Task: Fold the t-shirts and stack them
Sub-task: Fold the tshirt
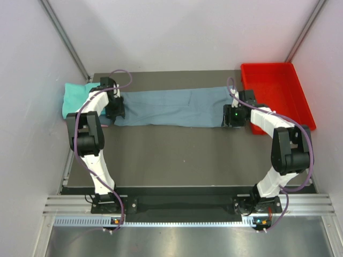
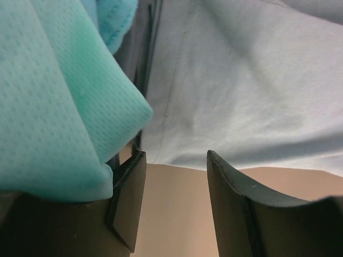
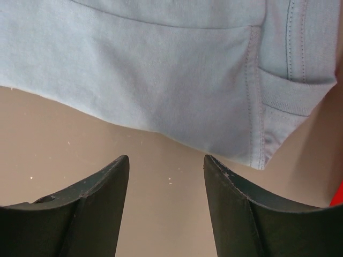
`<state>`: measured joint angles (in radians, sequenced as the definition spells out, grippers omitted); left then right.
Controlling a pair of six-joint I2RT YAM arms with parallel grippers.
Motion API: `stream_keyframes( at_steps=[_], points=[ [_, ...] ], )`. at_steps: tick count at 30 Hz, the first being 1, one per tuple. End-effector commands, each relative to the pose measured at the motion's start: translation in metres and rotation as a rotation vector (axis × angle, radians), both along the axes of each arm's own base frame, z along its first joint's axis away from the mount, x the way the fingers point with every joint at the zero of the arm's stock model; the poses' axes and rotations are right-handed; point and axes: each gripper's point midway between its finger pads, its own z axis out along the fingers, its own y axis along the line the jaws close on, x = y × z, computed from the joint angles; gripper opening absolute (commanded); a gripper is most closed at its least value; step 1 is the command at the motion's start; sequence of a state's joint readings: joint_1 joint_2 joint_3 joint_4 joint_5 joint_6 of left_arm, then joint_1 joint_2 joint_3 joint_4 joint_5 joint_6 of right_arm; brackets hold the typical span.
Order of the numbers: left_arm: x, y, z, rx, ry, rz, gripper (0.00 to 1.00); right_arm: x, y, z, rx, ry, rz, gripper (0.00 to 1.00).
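Now | grey-blue tee (image 1: pixel 171 107) flat, long strip | L claw (image 2: pixel 175 154) & R claw (image 3: pixel 166 157) both apart

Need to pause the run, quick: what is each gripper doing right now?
Left gripper: open, empty, at the edge of the grey-blue t-shirt.
Right gripper: open, empty, at that shirt's other end.

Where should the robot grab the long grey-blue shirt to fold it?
At its two short ends, by the near corners. The grey-blue shirt lies flat in a long strip, so a hold at each end probably keeps it straight. The left tool and right tool stand open facing its loose hem, so coming in low from the near side looks best.
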<state>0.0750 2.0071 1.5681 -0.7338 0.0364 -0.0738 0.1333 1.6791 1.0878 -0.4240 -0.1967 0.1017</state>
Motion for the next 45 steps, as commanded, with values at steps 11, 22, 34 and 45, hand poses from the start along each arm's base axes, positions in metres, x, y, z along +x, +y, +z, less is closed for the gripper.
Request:
stream_keyframes(
  at_steps=[11,22,34,45],
  points=[
    [0.001,0.02,-0.013,0.128,0.028,0.001,0.51,0.012,-0.007,0.011,-0.009,-0.076,-0.013,0.58],
    [-0.012,0.0,-0.027,0.11,0.078,-0.062,0.35,0.013,-0.017,0.008,-0.046,-0.078,-0.02,0.58],
    [-0.021,-0.008,-0.022,0.097,0.078,-0.081,0.0,0.0,-0.044,0.006,-0.119,-0.073,-0.071,0.58],
    [-0.034,-0.007,-0.013,0.101,0.061,-0.073,0.0,-0.002,-0.058,-0.005,-0.148,-0.078,-0.114,0.58]
  ],
)
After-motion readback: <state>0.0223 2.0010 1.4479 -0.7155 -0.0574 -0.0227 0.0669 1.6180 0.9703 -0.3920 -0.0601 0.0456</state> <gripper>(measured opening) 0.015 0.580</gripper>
